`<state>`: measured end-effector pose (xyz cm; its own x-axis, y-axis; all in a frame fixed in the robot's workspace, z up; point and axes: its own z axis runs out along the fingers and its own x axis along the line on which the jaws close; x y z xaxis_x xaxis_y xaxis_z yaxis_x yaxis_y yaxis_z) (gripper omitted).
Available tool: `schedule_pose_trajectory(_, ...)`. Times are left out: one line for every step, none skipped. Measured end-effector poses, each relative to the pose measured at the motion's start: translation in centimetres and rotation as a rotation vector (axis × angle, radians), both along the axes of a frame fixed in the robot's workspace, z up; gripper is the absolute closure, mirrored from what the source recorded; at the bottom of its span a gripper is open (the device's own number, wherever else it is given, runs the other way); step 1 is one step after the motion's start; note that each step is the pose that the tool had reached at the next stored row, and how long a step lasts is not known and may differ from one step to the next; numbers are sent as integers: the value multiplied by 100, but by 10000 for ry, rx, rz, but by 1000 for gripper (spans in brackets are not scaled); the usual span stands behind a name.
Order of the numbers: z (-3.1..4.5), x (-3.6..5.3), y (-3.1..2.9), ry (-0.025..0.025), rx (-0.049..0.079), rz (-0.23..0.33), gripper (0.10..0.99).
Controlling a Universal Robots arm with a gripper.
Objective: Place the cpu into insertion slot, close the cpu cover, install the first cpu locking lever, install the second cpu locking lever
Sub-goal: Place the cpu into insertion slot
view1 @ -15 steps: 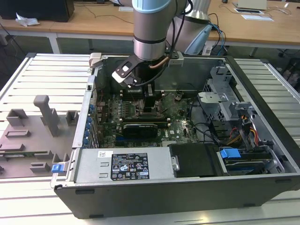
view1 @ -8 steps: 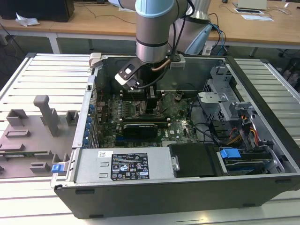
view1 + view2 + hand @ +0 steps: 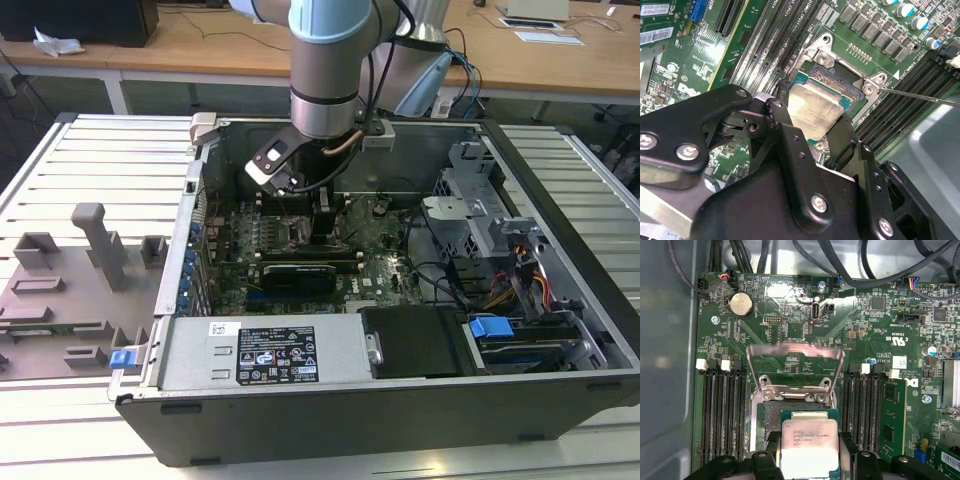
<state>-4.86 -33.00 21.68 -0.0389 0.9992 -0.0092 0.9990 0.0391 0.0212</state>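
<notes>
My gripper [image 3: 809, 450] is shut on the cpu [image 3: 807, 445], a flat square chip with a pale silver top, with one black finger [image 3: 772, 446] on each of two opposite edges. The chip hovers low over the insertion slot [image 3: 771, 420], covering most of it and looking slightly tilted in the second wrist view, where the cpu [image 3: 812, 111] sits above the dark contact grid of the insertion slot [image 3: 834, 77]. The cpu cover [image 3: 795, 351] stands swung open beyond the socket. A thin metal lever rod [image 3: 920, 95] sticks out beside the socket. In the exterior view my gripper [image 3: 322, 228] reaches down into the computer case.
Long black memory slots [image 3: 722, 410] flank the socket on both sides. A coin battery [image 3: 741, 304] and cables [image 3: 880, 280] lie beyond the cover. In the case are a power supply [image 3: 270, 355], a drive bay [image 3: 505, 335] and the metal case wall [image 3: 190, 230].
</notes>
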Motion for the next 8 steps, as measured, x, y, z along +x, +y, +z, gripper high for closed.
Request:
schedule_pose_trajectory(-3, 0, 0, 1, -1, -4, 545)
schedule_pose_trajectory(-4, 0, -1, 2, -3, -6, 545)
schedule_pose_trajectory(-4, 0, 0, 2, -3, -7, 545)
schedule_pose_trajectory(-6, 0, 0, 1, 0, -7, 545)
schedule_pose_trajectory(-6, 1, 1, 0, 0, -6, 545)
schedule_pose_trajectory(-7, 1, 12, -1, 2, -7, 545)
schedule_pose_trajectory(-8, 1, 39, 0, -1, -7, 545)
schedule_pose_trajectory(-16, 2, 48, -1, 2, -22, 545)
